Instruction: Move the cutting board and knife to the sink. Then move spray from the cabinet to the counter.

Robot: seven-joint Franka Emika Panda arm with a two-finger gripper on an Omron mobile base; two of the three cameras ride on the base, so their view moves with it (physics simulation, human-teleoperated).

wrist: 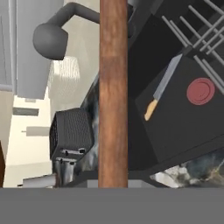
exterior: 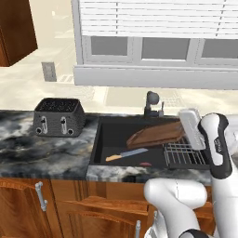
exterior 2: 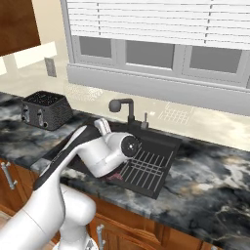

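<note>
The brown wooden cutting board (exterior: 155, 134) hangs tilted over the dark sink (exterior: 107, 135), its right end in my gripper (exterior: 184, 133), which is shut on it. In the hand view the cutting board (wrist: 113, 87) runs edge-on as a vertical brown bar between my fingertips. The knife (exterior: 126, 155) lies flat on the sink floor, orange handle to the left; the hand view shows the knife (wrist: 162, 87) beside a red drain plug (wrist: 201, 91). A corner of the reddish-brown cabinet (exterior: 14, 28) shows at the upper left. The spray is out of view. The marble counter (exterior: 42, 148) surrounds the sink.
A black toaster (exterior: 59, 117) stands on the counter left of the sink. The dark faucet (exterior: 152, 103) rises behind the basin. A wire rack (exterior: 186, 155) fills the sink's right part. My arm (exterior 2: 97, 151) covers much of the sink (exterior 2: 166, 141) in the right base view.
</note>
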